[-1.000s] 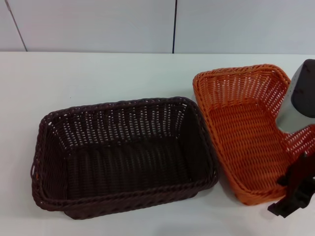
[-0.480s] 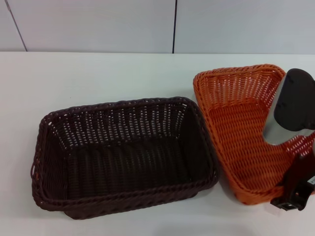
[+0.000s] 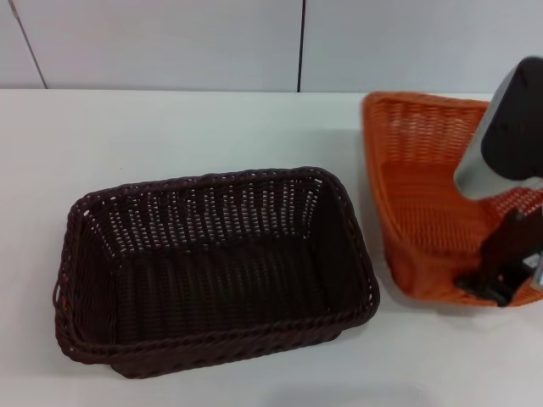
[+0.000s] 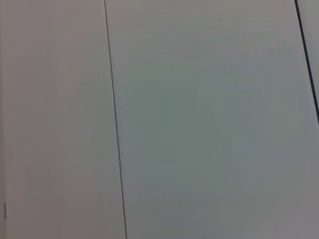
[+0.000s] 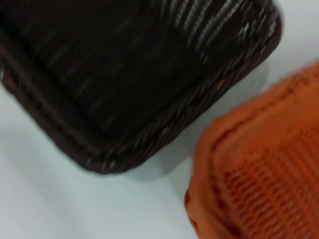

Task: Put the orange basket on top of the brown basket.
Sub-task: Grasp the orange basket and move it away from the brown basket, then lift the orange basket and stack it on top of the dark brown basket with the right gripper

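The orange basket (image 3: 420, 140) hangs tilted at the right of the head view, its left side raised off the white table (image 3: 170, 127) and a shadow under it. My right gripper (image 3: 498, 281) is shut on its near right rim, with the grey forearm (image 3: 509, 136) above the basket. The brown basket (image 3: 204, 181) rests flat and empty on the table to the left, a gap apart from the orange one. In the right wrist view a corner of the brown basket (image 5: 124, 74) lies beside a corner of the orange basket (image 5: 259, 174). The left gripper is out of view.
A pale panelled wall (image 3: 170, 42) with a dark vertical seam (image 3: 300, 42) runs behind the table. The left wrist view holds only that wall (image 4: 199, 124).
The orange basket has been lifted and tipped, and has shifted right and away from the brown basket. The right arm rose with it. The brown basket stayed put.
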Robot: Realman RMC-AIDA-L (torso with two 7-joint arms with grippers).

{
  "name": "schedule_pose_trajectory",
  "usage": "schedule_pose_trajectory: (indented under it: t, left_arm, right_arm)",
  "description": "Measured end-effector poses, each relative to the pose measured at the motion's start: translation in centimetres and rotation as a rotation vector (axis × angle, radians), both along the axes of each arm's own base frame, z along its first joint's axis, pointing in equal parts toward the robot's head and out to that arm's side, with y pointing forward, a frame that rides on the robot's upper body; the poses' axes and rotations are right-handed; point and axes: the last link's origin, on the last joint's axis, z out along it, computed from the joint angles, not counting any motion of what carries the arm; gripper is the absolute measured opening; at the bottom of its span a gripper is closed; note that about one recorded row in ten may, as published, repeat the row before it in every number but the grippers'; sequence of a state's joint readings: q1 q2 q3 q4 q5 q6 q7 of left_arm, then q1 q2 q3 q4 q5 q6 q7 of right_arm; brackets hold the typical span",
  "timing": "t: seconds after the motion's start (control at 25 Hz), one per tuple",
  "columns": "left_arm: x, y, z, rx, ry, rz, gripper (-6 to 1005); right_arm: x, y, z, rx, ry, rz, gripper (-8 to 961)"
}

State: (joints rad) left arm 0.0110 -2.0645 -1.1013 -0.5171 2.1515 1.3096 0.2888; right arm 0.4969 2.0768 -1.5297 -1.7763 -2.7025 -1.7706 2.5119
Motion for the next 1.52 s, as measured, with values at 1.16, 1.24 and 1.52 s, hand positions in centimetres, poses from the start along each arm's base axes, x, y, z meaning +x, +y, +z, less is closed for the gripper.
schedule_pose_trajectory:
  t: [1.16,1.24,1.52]
  left_arm:
    - [0.2,0.0,0.0,0.01,-0.002,-0.006,730]
    - [0.1,-0.1,-0.1,0.011,-0.016,-0.008,728]
    - [0.1,-0.1,-0.4,0.002,-0.054,-0.01,727]
  right_arm:
    - [-9.3,-2.2,-1.6,-0.2,-0.202,0.929,216]
    - [-9.3,-3.1,-2.7,-0.314,-0.274,1.081,223]
    - [-8.8,-4.3,-3.9,-0.465,-0.377,1.299,248]
